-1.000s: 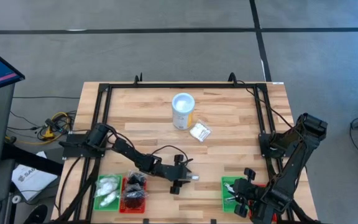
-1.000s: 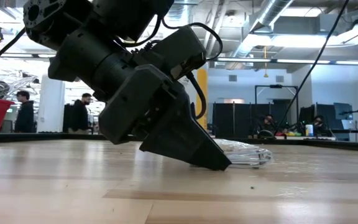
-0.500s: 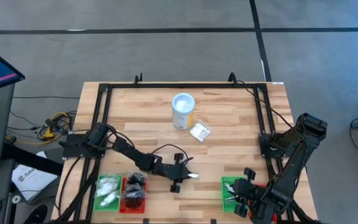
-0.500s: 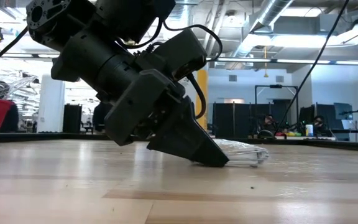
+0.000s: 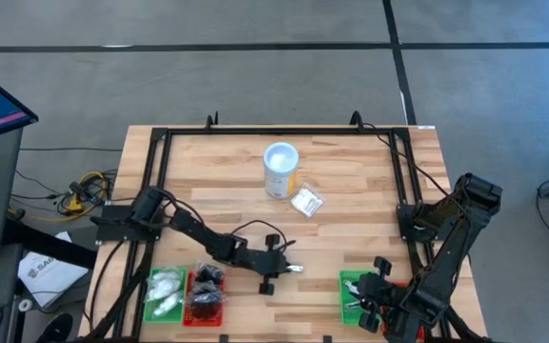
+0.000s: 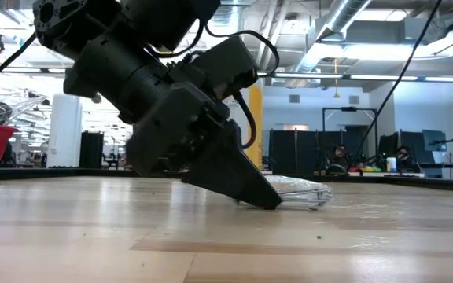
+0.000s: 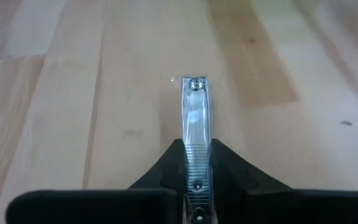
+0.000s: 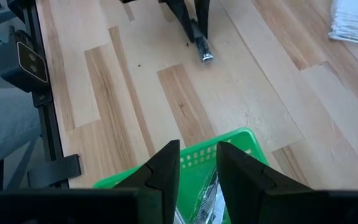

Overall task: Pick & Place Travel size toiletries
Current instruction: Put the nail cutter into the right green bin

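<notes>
Silvery metal is showing between the fingers of the left gripper [image 7: 196, 163]: a nail clipper [image 7: 195, 115], lying flat on the wooden table [image 5: 351, 181] with its riveted end sticking out ahead of the fingertips. The two dark fingers are pressing against its sides, so the gripper is clenching on the clipper, which is still resting on the wood. Taking the white tub [image 5: 280, 170] with the yellow label as the landmark, this grasp is happening well in front of it, toward the table's near edge. A clear-wrapped white packet [image 5: 306, 201] is lying just beside the tub. Far off to the tub's near left, a green tray [image 5: 164, 294] and a red tray [image 5: 204, 297] are holding more packets. The right gripper [image 8: 196, 167] is hanging partly spread, grasping nothing, over another green tray [image 8: 229, 149] at the tub's near right.
</notes>
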